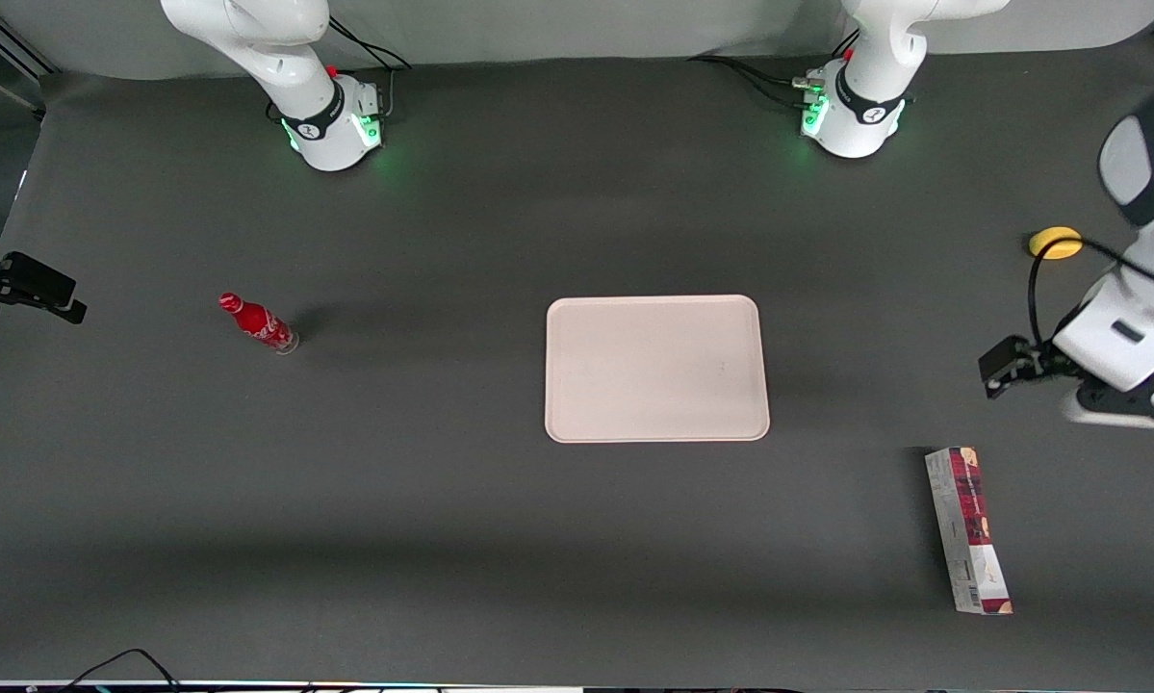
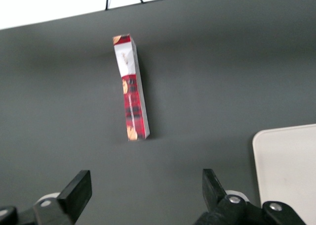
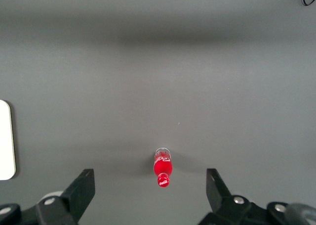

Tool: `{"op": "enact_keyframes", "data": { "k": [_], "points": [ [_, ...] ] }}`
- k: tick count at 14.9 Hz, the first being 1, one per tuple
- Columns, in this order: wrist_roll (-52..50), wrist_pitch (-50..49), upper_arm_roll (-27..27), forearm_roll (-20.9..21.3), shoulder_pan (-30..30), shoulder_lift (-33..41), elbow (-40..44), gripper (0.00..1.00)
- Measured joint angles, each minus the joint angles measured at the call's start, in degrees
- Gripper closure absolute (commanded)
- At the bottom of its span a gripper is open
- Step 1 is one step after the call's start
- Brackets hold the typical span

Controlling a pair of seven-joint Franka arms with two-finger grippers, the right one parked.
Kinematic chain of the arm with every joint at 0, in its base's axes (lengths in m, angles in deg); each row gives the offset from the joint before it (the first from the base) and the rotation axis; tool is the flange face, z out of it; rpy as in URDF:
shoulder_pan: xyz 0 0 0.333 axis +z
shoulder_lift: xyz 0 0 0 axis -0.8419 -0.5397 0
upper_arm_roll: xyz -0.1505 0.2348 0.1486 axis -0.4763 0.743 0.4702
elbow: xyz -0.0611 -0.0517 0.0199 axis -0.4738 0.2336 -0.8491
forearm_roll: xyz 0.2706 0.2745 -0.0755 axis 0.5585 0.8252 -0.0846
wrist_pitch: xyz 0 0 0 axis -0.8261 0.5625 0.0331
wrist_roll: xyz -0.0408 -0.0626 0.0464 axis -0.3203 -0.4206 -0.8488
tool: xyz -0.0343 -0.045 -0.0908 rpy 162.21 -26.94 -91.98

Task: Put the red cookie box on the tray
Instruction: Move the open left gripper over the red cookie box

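Note:
The red cookie box (image 1: pixel 967 528) lies flat on the dark table, nearer to the front camera than the tray (image 1: pixel 657 368) and toward the working arm's end. In the left wrist view the box (image 2: pixel 132 102) shows its red and white panels, with a corner of the tray (image 2: pixel 289 170) beside it. The tray is flat, pale pinkish-cream, and holds nothing. My left gripper (image 1: pixel 1120 409) hangs above the table, farther from the front camera than the box and apart from it. In the left wrist view the gripper (image 2: pixel 145 188) is open with nothing between its fingers.
A small red soda bottle (image 1: pixel 257 323) stands toward the parked arm's end of the table; it also shows in the right wrist view (image 3: pixel 163 168). A yellow round object (image 1: pixel 1056 242) lies near the working arm. A cable loops from the wrist.

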Motion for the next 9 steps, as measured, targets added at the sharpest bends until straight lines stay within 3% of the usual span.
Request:
{"op": "enact_keyframes", "data": {
  "k": [9],
  "points": [
    [3.9,20.0,3.7,0.1,0.3,-17.8,2.3,0.00]
  ]
}}
